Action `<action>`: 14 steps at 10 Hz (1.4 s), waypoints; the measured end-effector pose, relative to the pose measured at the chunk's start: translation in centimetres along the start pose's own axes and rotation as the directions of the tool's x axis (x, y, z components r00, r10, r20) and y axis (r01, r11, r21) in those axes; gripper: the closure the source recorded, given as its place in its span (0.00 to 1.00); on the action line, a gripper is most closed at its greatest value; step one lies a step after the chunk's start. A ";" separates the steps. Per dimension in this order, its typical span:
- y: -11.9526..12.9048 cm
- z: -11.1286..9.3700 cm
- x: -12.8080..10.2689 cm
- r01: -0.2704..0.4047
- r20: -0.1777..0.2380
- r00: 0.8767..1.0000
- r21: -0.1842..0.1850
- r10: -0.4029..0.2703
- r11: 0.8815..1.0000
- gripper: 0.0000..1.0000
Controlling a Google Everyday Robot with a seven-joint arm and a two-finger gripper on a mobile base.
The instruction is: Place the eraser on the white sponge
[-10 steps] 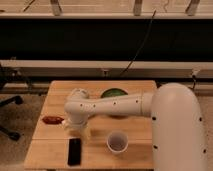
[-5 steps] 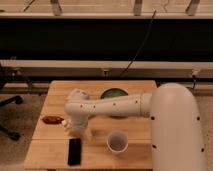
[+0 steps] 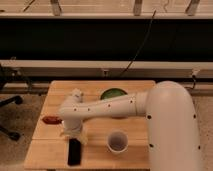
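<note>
Over the table's (image 3: 57, 92) left side, the gripper (image 3: 70, 131) hangs just beside what seems the black eraser (image 3: 74, 151); its grip is open.

The arm (image 3: 107, 106) is glossy white, built of thick rounded segments dotted with small dark screws, widening to a bulky domed end. Its gripper (image 3: 70, 131) sits over the left side of the bench (image 3: 140, 152).

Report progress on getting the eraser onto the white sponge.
Nothing looks done: the black eraser lies on the table near its front edge. In hand: the gripper is low just behind it. Left: grasp, lift, place.
</note>
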 end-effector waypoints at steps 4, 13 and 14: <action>-0.5 0.7 -2.0 0.015 0.004 1.000 -0.042 -0.015 0.999 0.20; 1.8 2.0 -3.0 0.022 0.029 0.999 -0.074 -0.020 0.997 0.51; 1.7 1.9 -3.2 0.029 0.032 0.999 -0.069 -0.027 0.997 0.60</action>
